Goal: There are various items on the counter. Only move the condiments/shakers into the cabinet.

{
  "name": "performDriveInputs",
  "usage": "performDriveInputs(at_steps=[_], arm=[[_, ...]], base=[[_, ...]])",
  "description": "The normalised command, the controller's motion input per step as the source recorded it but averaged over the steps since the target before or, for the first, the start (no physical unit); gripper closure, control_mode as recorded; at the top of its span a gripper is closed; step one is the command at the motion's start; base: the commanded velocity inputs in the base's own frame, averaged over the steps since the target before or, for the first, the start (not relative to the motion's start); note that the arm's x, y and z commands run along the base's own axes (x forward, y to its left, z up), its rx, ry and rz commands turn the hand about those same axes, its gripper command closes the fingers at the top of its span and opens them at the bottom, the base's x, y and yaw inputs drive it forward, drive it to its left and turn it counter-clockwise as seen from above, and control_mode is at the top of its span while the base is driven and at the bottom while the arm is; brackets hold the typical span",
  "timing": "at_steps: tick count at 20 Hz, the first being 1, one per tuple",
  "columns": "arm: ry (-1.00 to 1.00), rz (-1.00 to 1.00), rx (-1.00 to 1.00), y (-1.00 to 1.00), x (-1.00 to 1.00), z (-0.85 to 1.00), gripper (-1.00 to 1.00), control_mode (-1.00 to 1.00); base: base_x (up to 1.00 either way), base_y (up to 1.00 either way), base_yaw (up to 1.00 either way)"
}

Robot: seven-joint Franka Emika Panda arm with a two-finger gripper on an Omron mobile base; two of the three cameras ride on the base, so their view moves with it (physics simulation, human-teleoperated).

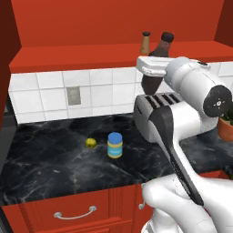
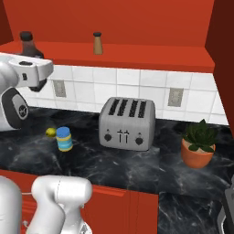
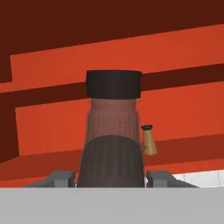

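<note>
Standing upright, neck up, the dark brown narrow-necked bottle (image 3: pixel 113 131) sits between the pincer (image 3: pixel 109 178) fingers, held at the red cabinet (image 1: pixel 91 54) shelf edge.

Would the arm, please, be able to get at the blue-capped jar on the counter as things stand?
Probably not yet: the pincer is shut on the brown bottle up at the cabinet. The jar itself stands unobstructed.

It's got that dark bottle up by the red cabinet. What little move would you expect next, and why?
Probably a short lift, as the bottle's base is still below the cabinet shelf. The gripper holds the dark brown bottle at the shelf's front edge, with the tan shaker already standing inside. The blue-capped jar waits on the counter.
</note>
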Motion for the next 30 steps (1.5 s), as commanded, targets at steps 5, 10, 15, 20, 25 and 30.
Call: performDriveInputs(at_steps=[5,10,15,20,25,30], arm=[[0.04,0.01,0.00,0.00,0.67,0.22,1.00,-1.00],[0.00,0.11,0.00,0.00,0.62,0.01,1.00,-1.00],[-0.01,0.11,-0.03,0.00,0.20,0.12,1.00,-1.00],[-0.04,0.00,-0.10,0.09,0.00,0.24,1.00,-1.00],[-0.11,0.00,-0.20,0.24,0.00,0.21,1.00,-1.00],[0.03,-0.05,-0.03,0.03,0.33,0.00,1.00,-1.00]], base=[[0.00,0.00,0.00],[0.00,0.00,0.00],[0.00,0.00,0.00],[0.00,0.00,0.00],[0.00,0.00,0.00],[0.00,0.00,0.00]])
